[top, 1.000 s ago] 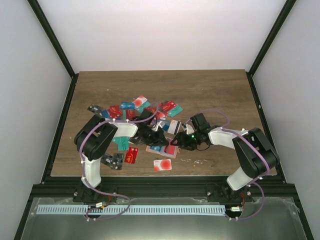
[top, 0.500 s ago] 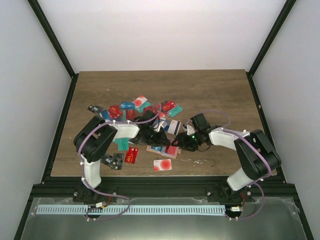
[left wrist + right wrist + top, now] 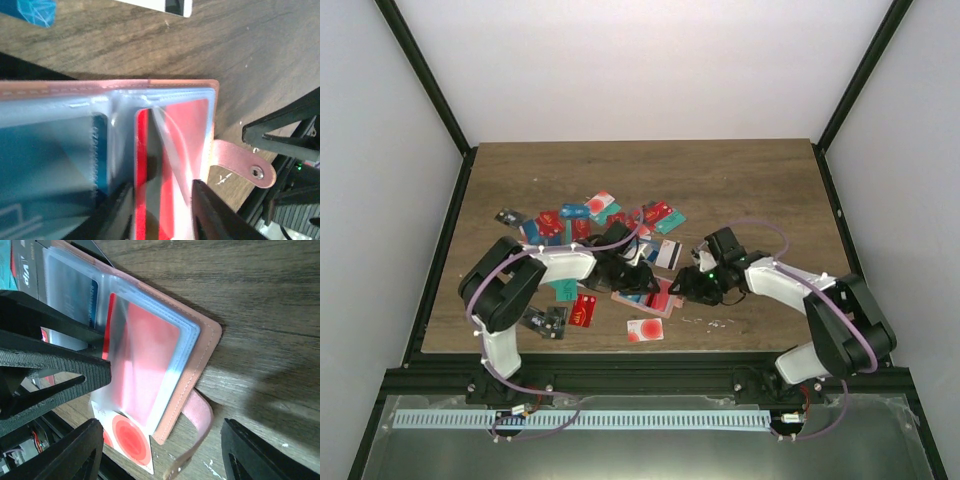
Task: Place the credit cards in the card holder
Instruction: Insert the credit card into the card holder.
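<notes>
Nearest the arm bases, 1 white card with a red dot (image 3: 644,330) lies alone on the table (image 3: 750,180). Just beyond it, the card holder (image 3: 647,298) lies open with its clear sleeves up, between the 2 claws. The left gripper (image 3: 162,185) has its jaws narrowly parted over a red card (image 3: 142,150) that sits part-way in a sleeve. The right gripper (image 3: 161,422) stands wide and grips nothing; the holder's snap strap (image 3: 202,412) lies between its fingers. Farther back and to the left of the holder, the other credit cards (image 3: 590,215) lie scattered.
</notes>
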### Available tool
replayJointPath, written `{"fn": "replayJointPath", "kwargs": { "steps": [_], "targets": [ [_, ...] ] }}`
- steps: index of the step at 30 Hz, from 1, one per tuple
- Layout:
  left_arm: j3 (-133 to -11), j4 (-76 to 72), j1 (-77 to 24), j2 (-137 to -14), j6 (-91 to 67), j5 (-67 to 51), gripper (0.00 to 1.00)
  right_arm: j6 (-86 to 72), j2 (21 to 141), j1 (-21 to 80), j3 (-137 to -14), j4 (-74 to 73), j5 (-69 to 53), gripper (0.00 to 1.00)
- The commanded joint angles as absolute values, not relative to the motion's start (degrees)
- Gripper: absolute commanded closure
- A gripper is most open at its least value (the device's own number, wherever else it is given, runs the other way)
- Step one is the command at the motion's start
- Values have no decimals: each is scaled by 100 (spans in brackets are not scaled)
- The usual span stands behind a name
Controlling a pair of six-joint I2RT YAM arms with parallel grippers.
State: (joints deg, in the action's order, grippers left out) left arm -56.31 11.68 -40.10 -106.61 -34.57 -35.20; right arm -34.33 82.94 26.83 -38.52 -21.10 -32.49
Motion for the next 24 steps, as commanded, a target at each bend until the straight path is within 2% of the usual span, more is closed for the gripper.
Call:
{"fn": "replayJointPath", "kwargs": {
  "steps": [1, 5, 14, 19, 24],
  "targets": [
    [-5366, 1755, -4014, -10375, -3342, -3064, 60, -3451, 7940, 2708, -3963, -2424, -3021, 33],
    [-5391, 2052, -4004, -9934, -3215, -2890, 48, -3546, 7673, 2711, -3962, -2550, -2923, 33],
    [-6024, 3442, -3917, -8965, -2519, -2010, 28, -3752, 7179, 2707, -4012, -2850, -2579, 32],
    [-5886, 3405, -3563, -8290, -2404, -1702, 11, -3857, 7080, 2708, -3868, -2668, -2614, 31],
    [-5822, 3429, -3001, -8141, -2312, -1694, 4, -3917, 7112, 2708, -3831, -2529, -2689, 30]
  ]
}}
